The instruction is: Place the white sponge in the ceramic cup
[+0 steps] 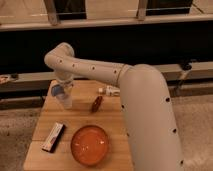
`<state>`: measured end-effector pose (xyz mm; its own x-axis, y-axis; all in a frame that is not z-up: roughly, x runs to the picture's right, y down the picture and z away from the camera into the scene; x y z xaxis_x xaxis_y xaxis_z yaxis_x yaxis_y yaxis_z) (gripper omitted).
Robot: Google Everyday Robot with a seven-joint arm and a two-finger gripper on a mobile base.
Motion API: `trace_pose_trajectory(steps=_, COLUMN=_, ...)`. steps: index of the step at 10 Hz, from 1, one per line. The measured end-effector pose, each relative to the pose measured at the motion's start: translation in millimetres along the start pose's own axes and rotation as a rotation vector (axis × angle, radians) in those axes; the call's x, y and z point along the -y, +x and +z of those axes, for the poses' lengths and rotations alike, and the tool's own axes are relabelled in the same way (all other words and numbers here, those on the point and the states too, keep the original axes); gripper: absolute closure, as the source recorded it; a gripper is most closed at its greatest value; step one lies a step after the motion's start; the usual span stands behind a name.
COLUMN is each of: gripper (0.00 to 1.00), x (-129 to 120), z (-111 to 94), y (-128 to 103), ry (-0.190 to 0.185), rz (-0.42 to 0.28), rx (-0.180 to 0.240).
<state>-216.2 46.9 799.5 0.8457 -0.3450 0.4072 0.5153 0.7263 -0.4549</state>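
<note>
My gripper [60, 92] hangs over the far left corner of the wooden table [117, 120], at the end of the arm [95, 70] that reaches in from the right. It is shut on a small pale piece with a bluish patch, which looks like the white sponge [55, 90]. Directly beneath it stands a pale ceramic cup [65, 102], upright on the table. The sponge sits just above the cup's rim, and I cannot tell if it touches it.
A dark red bottle [96, 103] lies at the table's middle and a small white bottle [109, 91] behind it. An orange bowl [90, 144] sits at the front. A white bar with dark edges [53, 136] lies front left. A dark counter wall runs behind the table.
</note>
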Motion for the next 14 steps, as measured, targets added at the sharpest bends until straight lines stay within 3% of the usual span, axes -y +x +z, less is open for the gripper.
trace_pose_trajectory(steps=10, gripper=0.97, x=4.4, z=2.5, y=-2.7, ry=-0.005, rz=0.016, rx=0.01)
trace_pose_trajectory(steps=14, gripper=0.91, x=4.6, z=3.3, y=-2.5, ry=-0.007, rz=0.024, rx=0.015)
